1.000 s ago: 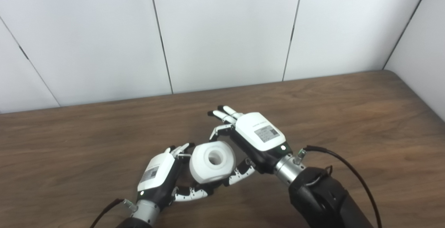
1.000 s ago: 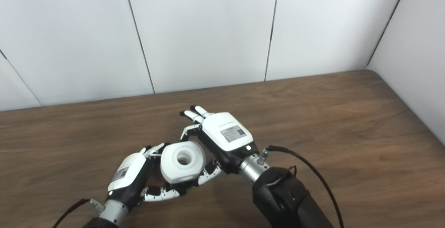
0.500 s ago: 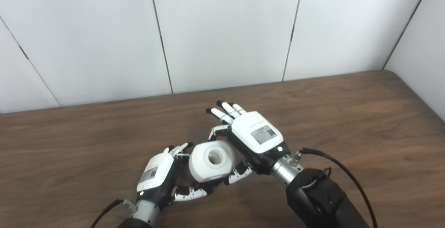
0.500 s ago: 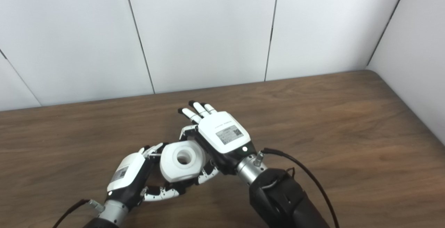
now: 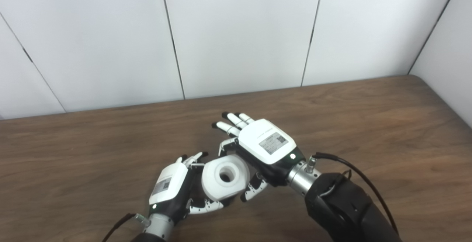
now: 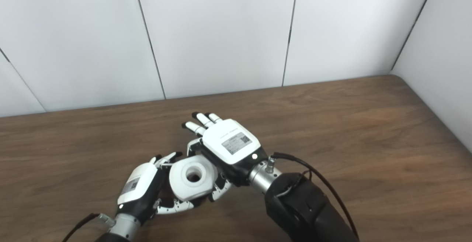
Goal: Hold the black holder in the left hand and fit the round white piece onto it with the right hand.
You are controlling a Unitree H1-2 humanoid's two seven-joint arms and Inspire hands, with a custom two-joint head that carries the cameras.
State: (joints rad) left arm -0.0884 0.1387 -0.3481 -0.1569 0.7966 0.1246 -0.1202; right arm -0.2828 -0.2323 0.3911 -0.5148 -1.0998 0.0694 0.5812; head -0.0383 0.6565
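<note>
Near the front of the bench [image 5: 368, 124], a little left of centre, the round white piece [image 5: 225, 177] sits between the two hands. The left hand [image 5: 171, 188] cups it from about eight o'clock, its fingers [image 5: 204, 207] curled underneath. The black holder itself cannot be made out; only dark finger parts show under the piece, so I cannot tell whether the left hand is closed on it. The right hand [image 5: 263, 149] lies against the piece at about two o'clock, palm side down on its rim, three of its long fingers [image 5: 230, 122] stretched out and apart toward eleven o'clock, its thumb low at the piece's right side. It looks to be clasping the piece between its thumb and curled index finger.

I cannot see that the fitting is under way: the piece is simply held between the two hands, with no holder in sight.

The piece's centre hole [image 6: 193, 175] faces up and slightly toward the camera, so its axis stands close to upright, tipped a little toward six o'clock.
</note>
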